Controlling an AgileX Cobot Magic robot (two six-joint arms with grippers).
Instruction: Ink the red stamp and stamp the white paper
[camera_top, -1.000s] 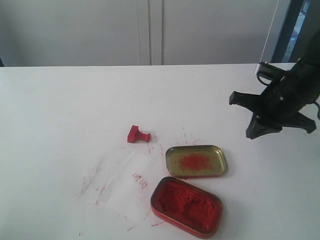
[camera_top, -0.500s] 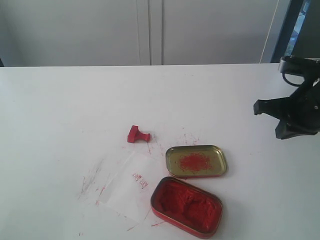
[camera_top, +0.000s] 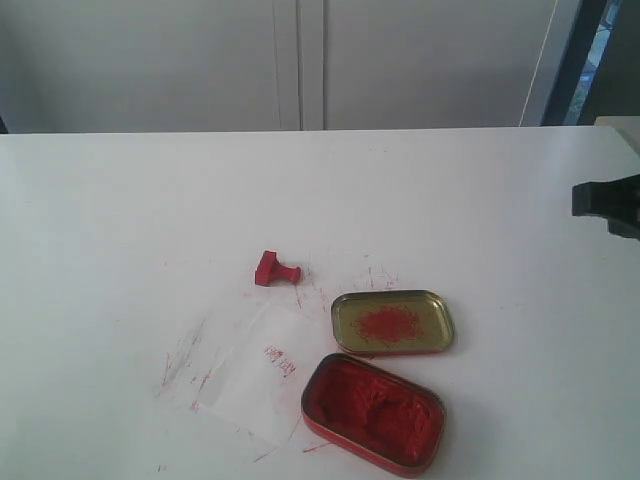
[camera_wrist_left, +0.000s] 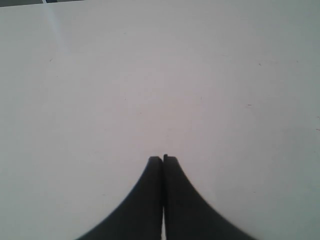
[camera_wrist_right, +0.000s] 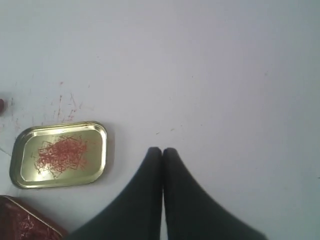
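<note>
The red stamp (camera_top: 275, 270) lies on its side on the white table, apart from both grippers. Below it, the white paper (camera_top: 250, 372) lies flat, with a small red imprint (camera_top: 281, 360) and red streaks around it. My right gripper (camera_wrist_right: 162, 150) is shut with nothing in it and hangs over bare table beside the gold lid (camera_wrist_right: 59, 154). In the exterior view only a black part of the right arm (camera_top: 608, 203) shows, at the right edge. My left gripper (camera_wrist_left: 163, 159) is shut and empty over bare table; the exterior view does not show it.
The open ink tin (camera_top: 373, 410), full of red ink, stands near the front edge, right of the paper. Its gold lid (camera_top: 392, 322), smeared red inside, lies just behind it. Red specks mark the table (camera_top: 120, 220) around the stamp and paper.
The right arm has pulled back to the right, from above the table's right side to almost out of the exterior view. Stamp, paper, tin and lid have not moved.
</note>
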